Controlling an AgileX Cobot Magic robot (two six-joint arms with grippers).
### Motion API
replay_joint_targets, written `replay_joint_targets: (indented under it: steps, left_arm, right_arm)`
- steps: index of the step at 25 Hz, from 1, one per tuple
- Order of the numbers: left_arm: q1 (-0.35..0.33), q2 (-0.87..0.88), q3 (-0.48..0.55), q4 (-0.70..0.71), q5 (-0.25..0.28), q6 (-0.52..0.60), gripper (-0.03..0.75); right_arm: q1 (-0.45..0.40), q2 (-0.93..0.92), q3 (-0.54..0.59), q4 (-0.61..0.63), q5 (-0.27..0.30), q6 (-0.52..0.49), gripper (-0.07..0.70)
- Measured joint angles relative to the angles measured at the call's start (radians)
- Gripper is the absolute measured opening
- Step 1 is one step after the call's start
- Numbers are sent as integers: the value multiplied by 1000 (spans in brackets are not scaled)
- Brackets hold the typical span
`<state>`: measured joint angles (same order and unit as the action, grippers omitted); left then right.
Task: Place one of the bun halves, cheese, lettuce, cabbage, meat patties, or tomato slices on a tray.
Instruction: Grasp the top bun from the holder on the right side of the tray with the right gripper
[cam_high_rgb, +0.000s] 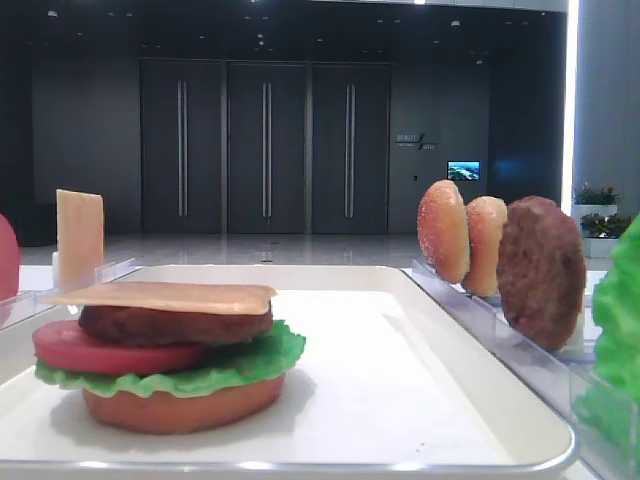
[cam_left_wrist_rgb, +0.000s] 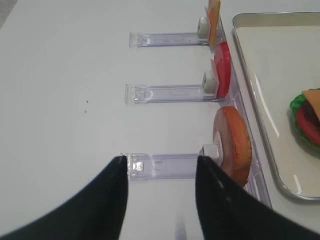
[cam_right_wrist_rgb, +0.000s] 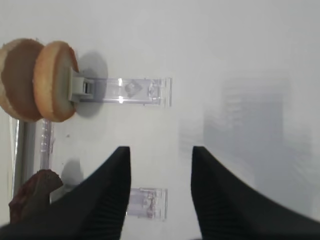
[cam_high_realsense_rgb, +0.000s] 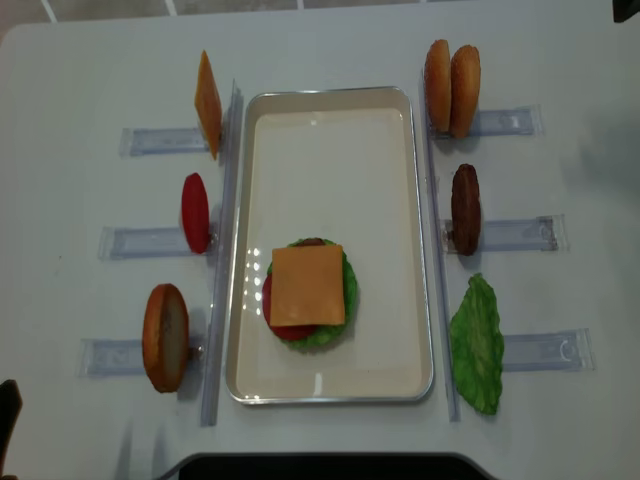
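The white tray (cam_high_realsense_rgb: 330, 160) holds a stack of flat bun, lettuce, tomato, patty and a cheese (cam_high_realsense_rgb: 308, 285) slice on top. Right of the tray two bun halves (cam_high_realsense_rgb: 450, 88) stand on edge in a rack, with a meat patty (cam_high_realsense_rgb: 465, 208) and a lettuce (cam_high_realsense_rgb: 478, 343) leaf nearer. On the left stand a cheese slice (cam_high_realsense_rgb: 207, 105) and a tomato slice (cam_high_realsense_rgb: 195, 212). No cabbage is in view. My right gripper (cam_right_wrist_rgb: 161, 150) hangs open and empty over bare table, to the right of the bun halves (cam_right_wrist_rgb: 37, 80). My left gripper (cam_left_wrist_rgb: 161, 159) is open and empty over a rack.
A flat orange-brown bottom bun (cam_left_wrist_rgb: 232, 145) stands in the clear rack (cam_left_wrist_rgb: 165, 165) under my left gripper. Clear slotted racks (cam_high_realsense_rgb: 500, 122) line both long sides of the tray. The white table (cam_right_wrist_rgb: 240, 60) spreads to the right of the bun rack.
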<state>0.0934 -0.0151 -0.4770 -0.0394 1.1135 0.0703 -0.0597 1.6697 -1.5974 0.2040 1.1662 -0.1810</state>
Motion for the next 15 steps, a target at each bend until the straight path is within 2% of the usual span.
replay_joint_targets:
  steps: [5,12,15]
  left_arm:
    - [0,0,0,0,0,0,345]
    - [0,0,0,0,0,0,345]
    - [0,0,0,0,0,0,345]
  right_arm:
    - [0,76,-103,0,41,-2,281]
    - [3,98,-115,-2,48,-3,286]
    - [36,98,-116,-7,47,-3,297]
